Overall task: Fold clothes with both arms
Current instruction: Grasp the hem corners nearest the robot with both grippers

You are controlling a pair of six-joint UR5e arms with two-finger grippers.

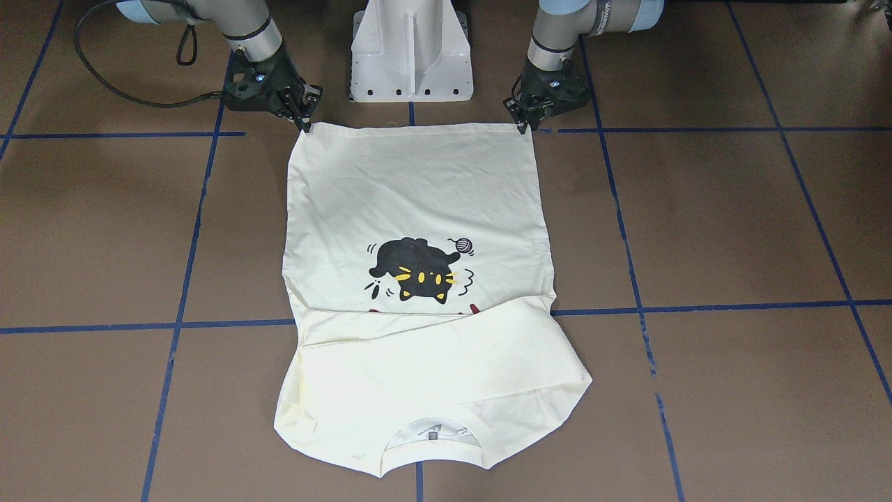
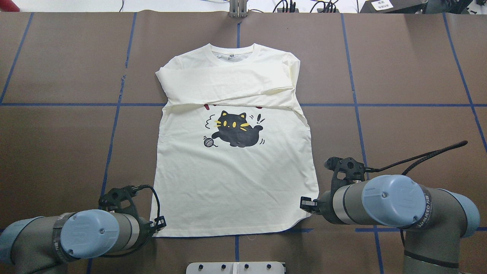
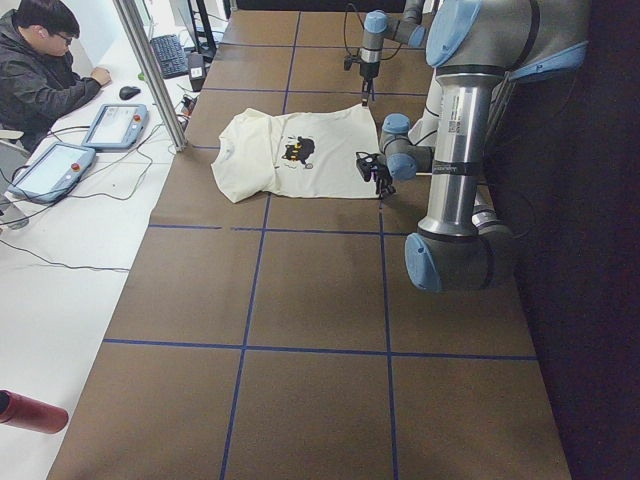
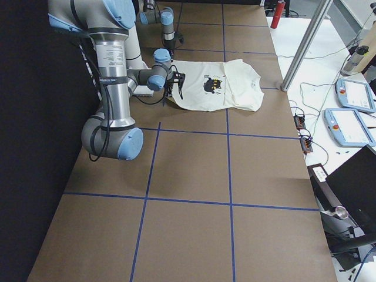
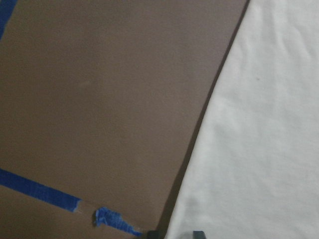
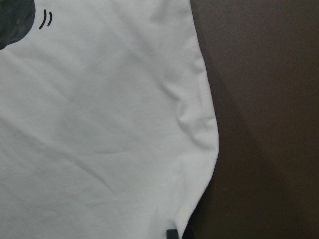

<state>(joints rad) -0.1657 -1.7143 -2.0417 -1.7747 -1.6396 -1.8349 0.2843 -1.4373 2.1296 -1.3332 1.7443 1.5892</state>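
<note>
The cream T-shirt (image 2: pixel 236 182) lies flat and front up on the brown table, with the black cat print (image 2: pixel 237 129) showing and the collar far from me. Both sleeves (image 2: pixel 224 82) are folded across the chest and hide most of the red word. My left gripper (image 2: pixel 159 224) is down at the hem's left corner, and its fingertips barely show in its wrist view, closing on the shirt's edge (image 5: pixel 199 189). My right gripper (image 2: pixel 305 204) is at the hem's right corner, shut on the edge (image 6: pixel 199 149). In the front view only the right gripper (image 1: pixel 305 124) holds a straight hem (image 1: pixel 418 127).
The white pedestal base (image 1: pixel 411 49) stands just behind the hem. Blue tape lines (image 2: pixel 114 125) grid the table. An operator (image 3: pixel 40 60) sits at a side desk with tablets (image 3: pixel 115 125) beside a metal post (image 3: pixel 150 70). A red bottle (image 3: pixel 30 412) stands there.
</note>
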